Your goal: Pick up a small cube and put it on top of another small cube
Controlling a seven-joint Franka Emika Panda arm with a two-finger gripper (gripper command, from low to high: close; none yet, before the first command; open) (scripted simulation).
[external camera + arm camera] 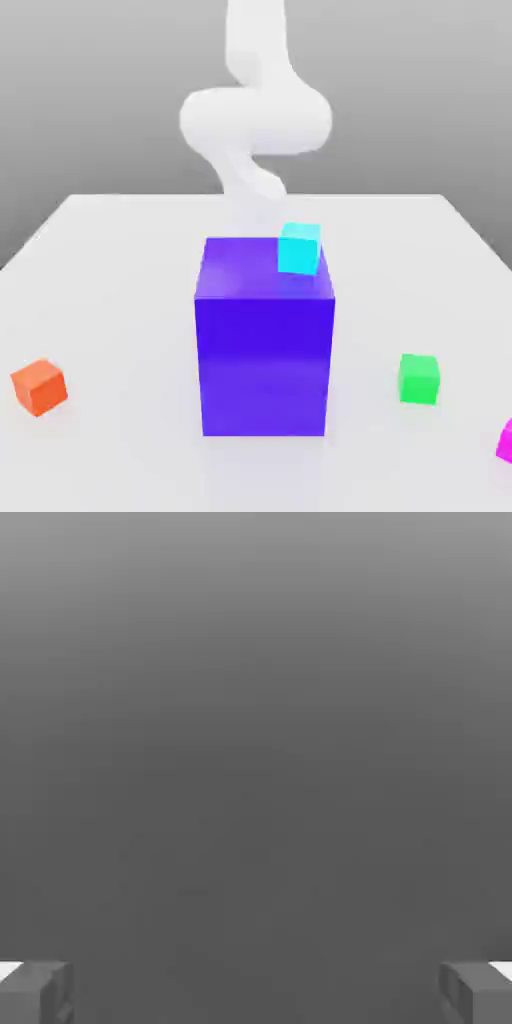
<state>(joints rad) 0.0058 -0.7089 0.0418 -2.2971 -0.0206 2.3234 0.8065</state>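
Nearest the camera, the pink cube (505, 441) is seen at the exterior view's right edge of the table (120, 260), beyond it a big blue block (264, 340) is topped by a cyan cube (299, 248), and the gripper (256, 992) fingers (35, 990) are spread wide, nothing held.

a white tabletop (120, 260) under soft even light, with a plain grey backdrop (90, 90) behind.

Large block (264, 350) mid-surface (120, 240), little cube (299, 248) on top, toward its far corner at the exterior view's right. Well left of the block: lone cube (39, 387). Right: another cube (419, 379); farther right and nearer, small cube (505, 440). Behind the block: arm (255, 120).
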